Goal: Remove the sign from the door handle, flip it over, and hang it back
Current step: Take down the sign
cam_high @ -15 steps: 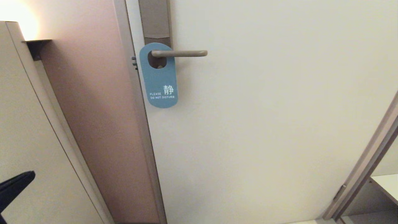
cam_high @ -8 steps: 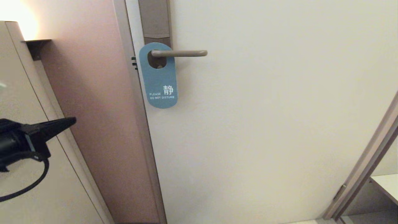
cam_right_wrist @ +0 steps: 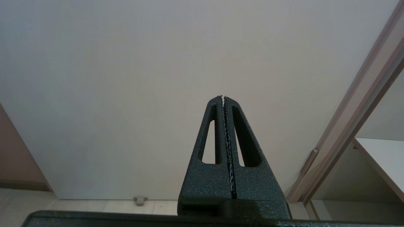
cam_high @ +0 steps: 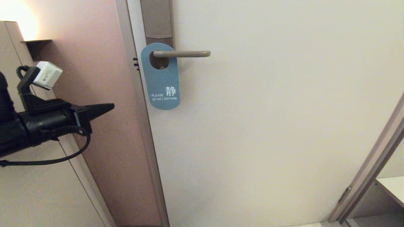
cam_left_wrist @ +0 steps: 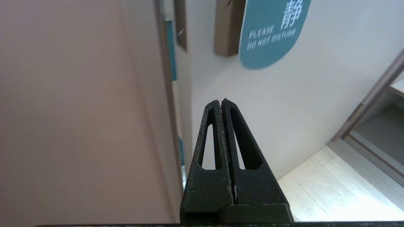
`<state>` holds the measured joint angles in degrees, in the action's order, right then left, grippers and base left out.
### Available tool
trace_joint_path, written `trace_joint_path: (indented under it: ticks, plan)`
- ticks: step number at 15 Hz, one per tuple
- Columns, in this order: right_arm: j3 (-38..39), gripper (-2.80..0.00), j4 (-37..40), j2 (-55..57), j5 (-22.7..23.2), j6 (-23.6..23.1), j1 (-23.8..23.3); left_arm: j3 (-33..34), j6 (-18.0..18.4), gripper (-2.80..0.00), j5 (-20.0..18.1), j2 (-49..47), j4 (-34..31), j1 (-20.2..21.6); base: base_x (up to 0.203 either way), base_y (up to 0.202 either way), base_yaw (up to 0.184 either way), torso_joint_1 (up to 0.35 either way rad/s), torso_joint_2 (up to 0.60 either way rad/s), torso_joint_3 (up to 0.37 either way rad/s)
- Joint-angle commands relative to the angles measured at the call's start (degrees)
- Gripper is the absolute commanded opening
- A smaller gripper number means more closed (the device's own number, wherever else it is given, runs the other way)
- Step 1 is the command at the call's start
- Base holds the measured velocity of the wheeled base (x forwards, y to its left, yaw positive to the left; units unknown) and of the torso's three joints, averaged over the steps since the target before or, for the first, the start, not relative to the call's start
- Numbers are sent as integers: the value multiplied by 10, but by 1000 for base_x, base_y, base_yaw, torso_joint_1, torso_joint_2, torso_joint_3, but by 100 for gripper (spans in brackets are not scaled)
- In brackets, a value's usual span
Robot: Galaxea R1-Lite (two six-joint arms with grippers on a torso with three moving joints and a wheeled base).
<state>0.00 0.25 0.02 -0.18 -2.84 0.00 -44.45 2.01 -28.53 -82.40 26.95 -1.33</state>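
Note:
The sign hangs on the door handle by its oval hole, blue side out with white "PLEASE DO NOT DISTURB". The handle is a slim beige lever on a tall brown-grey plate. My left gripper is shut and empty, left of and below the sign, in front of the pinkish wall. In the left wrist view its tips point toward the white door below the sign's lower end. My right gripper is shut and empty, out of the head view, facing the bare door.
The white door fills the middle. The door frame and a pinkish wall panel lie to its left. A second frame and a shelf stand at the lower right. Pale floor shows below.
My left arm has risen from the lower left corner and reached right and up toward the sign. The sign and handle have not moved.

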Motion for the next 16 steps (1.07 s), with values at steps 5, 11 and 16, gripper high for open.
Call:
trace_joint_path:
  ticks: [5,11,16]
  plan:
    - [0,-280,0,0,0,-1,0,-47,-1,0,-1,-59,5,-13,0,0,0,0,0,0]
    - [0,-280,0,0,0,-1,0,-53,-2,0,-19,-66,35,-22,0,0,0,0,0,0]
    - [0,-280,0,0,0,-1,0,-70,-14,0,-72,-83,35,-34,0,0,0,0,0,0]
